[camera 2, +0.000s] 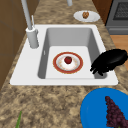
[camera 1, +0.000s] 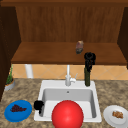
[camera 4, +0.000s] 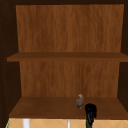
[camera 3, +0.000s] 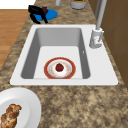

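Right hand (camera 1: 89, 58) hung at the wooden shelf's (camera 1: 50, 53) front edge beside a small grey-brown jar (camera 1: 79, 47), fingers curled downward, holding a long dark item. Left hand (camera 1: 38, 105) idled at the sink's front-left corner.

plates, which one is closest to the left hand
The blue plate with the dark grapes, on the counter left of the sink. The left hand hovers beside it; the white plate and the red-rimmed plate lie farther off.

Flat, even light is falling across all 4 views, with no clear source showing. The white sink (camera 1: 97, 117) is glowing brightest at lower centre of the front view, while the cabinet (camera 4: 67, 30) edges are darkening toward the frame's left and right. Shadows are staying faint, and no glare is showing.
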### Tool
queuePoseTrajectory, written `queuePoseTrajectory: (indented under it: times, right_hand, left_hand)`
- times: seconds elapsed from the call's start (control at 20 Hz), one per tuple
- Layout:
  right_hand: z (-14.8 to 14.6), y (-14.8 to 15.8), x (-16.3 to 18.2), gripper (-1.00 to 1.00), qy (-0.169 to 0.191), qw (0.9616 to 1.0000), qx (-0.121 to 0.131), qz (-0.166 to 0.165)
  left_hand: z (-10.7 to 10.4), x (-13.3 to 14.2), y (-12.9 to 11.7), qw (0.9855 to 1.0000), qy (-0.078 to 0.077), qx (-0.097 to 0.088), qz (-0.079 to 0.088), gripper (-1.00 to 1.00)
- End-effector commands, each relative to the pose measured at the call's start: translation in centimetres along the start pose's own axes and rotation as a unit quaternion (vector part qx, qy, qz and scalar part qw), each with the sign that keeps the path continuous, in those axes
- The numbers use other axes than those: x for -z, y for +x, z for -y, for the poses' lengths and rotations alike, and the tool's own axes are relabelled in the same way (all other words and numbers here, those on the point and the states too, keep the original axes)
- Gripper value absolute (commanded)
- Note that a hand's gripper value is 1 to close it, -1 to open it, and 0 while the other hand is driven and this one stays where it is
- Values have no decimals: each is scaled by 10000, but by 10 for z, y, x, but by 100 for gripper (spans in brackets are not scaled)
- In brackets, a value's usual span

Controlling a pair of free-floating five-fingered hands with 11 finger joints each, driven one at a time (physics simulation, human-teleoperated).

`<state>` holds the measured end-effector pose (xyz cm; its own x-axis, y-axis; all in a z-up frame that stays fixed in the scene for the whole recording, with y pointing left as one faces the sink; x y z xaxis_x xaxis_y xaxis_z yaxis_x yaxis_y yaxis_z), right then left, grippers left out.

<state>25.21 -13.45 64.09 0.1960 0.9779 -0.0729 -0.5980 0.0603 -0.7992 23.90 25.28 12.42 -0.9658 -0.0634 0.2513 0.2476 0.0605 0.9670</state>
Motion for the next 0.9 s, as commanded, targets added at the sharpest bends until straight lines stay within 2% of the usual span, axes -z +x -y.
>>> queuePoseTrajectory:
  times: [0.0, 0.85]
  right_hand:
    - [14, 16, -13, 100, 113, 9996, -171, 184]
    - [93, 88, -76, 100, 455, 9985, -206, 237]
  left_hand:
    - [0, 0, 0, 10000, 0, 0, 0, 0]
    - [0, 0, 0, 10000, 0, 0, 0, 0]
